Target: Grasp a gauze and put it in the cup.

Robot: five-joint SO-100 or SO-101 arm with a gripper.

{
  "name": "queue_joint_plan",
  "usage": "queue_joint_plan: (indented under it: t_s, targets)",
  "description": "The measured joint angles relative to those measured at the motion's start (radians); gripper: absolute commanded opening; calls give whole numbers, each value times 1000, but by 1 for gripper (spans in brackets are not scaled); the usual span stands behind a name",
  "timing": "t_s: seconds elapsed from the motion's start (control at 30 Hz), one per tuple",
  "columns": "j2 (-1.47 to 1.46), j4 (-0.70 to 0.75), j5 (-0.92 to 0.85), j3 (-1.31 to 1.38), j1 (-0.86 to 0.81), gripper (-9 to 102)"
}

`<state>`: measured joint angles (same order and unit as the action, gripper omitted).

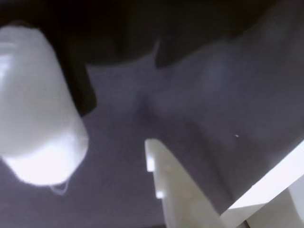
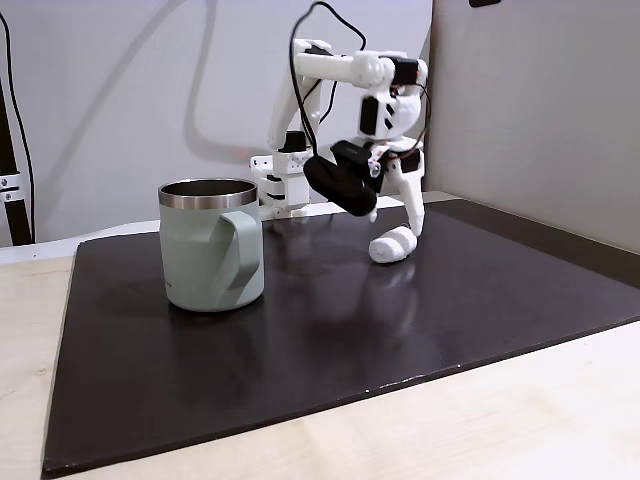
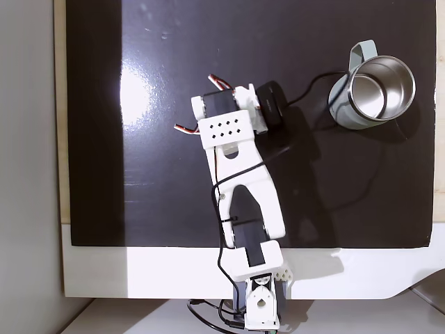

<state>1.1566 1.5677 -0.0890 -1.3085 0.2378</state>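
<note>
The gauze [image 2: 393, 245] is a small white roll lying on the black mat, to the right of the cup in this fixed view. In the blurred wrist view the gauze [image 1: 42, 104] looms large at the left. My gripper [image 2: 403, 226] hangs just above it and is open, with one white finger [image 1: 166, 185] apart from the roll and nothing clamped. The cup [image 2: 210, 245] is a sage-green mug with a steel rim, upright, handle toward the camera. From above, the cup [image 3: 372, 90] stands at the far right and my arm [image 3: 233, 132] covers the gauze.
A black mat [image 2: 450, 300] covers most of a pale wooden table [image 2: 520, 420]. A black cable [image 3: 327, 76] runs from the wrist toward the mug. Walls stand close behind and to the right in a fixed view. The arm's base [image 3: 257, 299] sits at the mat's near edge.
</note>
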Motion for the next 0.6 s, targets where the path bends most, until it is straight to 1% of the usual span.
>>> queue_joint_plan:
  t_s: [0.17,0.3,0.37,0.47,0.6]
  targets:
    - [-58,-25,8,6,-5,36]
    - [-77,-34,15,8,0,30]
    - [-81,-40,18,9,2,24]
    - [-89,-43,18,12,18,11]
    - [-106,-46,25,34,21,2]
